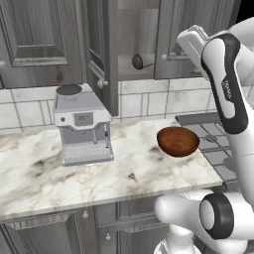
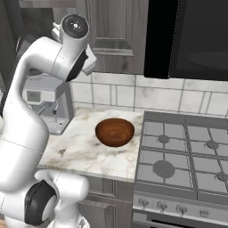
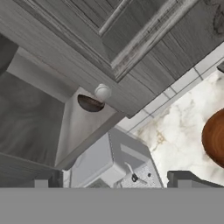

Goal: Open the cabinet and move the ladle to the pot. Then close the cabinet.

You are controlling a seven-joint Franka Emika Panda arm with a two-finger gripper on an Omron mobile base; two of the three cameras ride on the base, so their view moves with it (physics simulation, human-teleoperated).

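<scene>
The cabinet [image 1: 193,34] has its left door [image 1: 103,54] swung out and its right door shut. On the pale shelf inside lies the small dark ladle [image 1: 138,61], close to the right door's knob [image 1: 163,57]. In the hand view the ladle [image 3: 89,103] shows as a dark bowl, partly hidden behind the door edge by the round knob [image 3: 103,92]. My gripper [image 3: 113,180] is open and empty, raised in front of the cabinet, some way from the ladle. The pot is out of view.
A silver coffee machine [image 1: 82,126] stands on the marble counter [image 1: 129,173] under the open door. A reddish-brown wooden bowl [image 1: 177,141] sits near the counter's right end, beside the stove [image 2: 187,156]. A black microwave [image 2: 191,38] hangs above the stove.
</scene>
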